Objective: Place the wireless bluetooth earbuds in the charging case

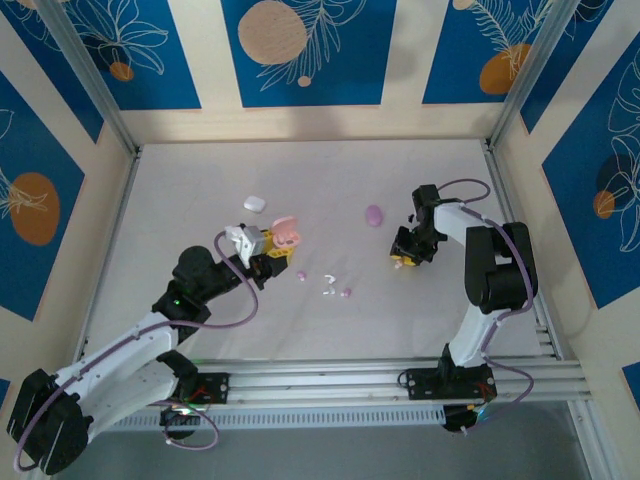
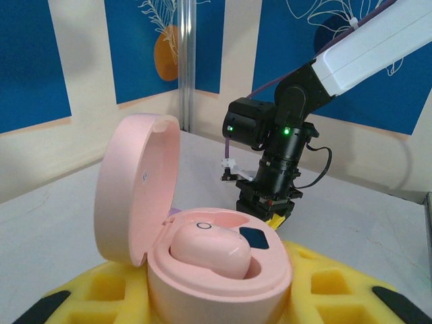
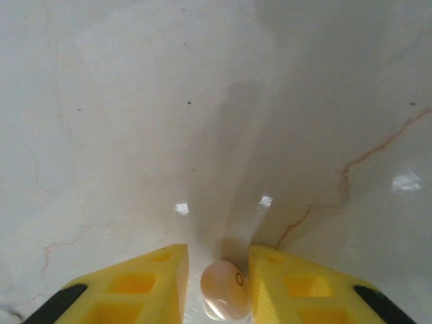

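Observation:
My left gripper (image 1: 268, 246) (image 2: 216, 307) is shut on the open pink charging case (image 1: 288, 236) (image 2: 138, 192), lid tilted up. One pink earbud (image 2: 209, 248) sits in a well of the case; the well beside it is bare. My right gripper (image 1: 405, 262) (image 3: 217, 270) points down at the table to the right, and its yellow fingers (image 3: 145, 287) flank a second pink earbud (image 3: 225, 287) lying on the surface. The right finger touches this bud and a small gap remains on the left. Loose earbuds (image 1: 327, 286) lie between the arms.
A shut white case (image 1: 254, 202) lies behind the left gripper and a shut purple case (image 1: 374, 215) lies left of the right gripper. A purple bud (image 1: 301, 275) and another (image 1: 346, 292) flank the white ones. Walls (image 1: 110, 220) bound the white table.

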Robot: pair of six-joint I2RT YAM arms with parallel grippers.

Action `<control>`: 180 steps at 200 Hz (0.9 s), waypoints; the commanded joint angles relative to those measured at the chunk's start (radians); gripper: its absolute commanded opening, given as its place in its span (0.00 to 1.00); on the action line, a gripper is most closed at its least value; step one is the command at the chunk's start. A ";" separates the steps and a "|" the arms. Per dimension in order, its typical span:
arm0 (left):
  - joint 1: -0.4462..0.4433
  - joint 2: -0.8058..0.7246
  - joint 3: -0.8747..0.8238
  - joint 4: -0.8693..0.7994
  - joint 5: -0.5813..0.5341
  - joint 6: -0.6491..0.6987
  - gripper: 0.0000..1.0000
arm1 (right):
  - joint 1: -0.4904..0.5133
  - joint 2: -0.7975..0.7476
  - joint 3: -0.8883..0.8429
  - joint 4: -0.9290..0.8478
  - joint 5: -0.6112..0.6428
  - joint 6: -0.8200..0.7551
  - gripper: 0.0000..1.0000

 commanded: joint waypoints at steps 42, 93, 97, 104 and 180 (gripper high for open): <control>-0.010 -0.015 0.020 0.004 -0.004 0.012 0.29 | 0.030 0.022 0.020 -0.058 0.024 -0.029 0.31; -0.009 -0.014 0.020 0.004 -0.002 0.012 0.29 | 0.040 0.035 0.027 -0.070 0.050 -0.026 0.27; -0.010 -0.014 0.021 0.004 -0.003 0.012 0.29 | 0.041 0.037 0.030 -0.071 0.048 -0.027 0.27; -0.009 -0.014 0.020 0.004 -0.001 0.011 0.29 | 0.044 0.040 0.033 -0.078 0.044 -0.030 0.27; -0.010 -0.017 0.019 0.000 -0.005 0.012 0.29 | 0.072 0.053 0.047 -0.110 0.087 -0.031 0.26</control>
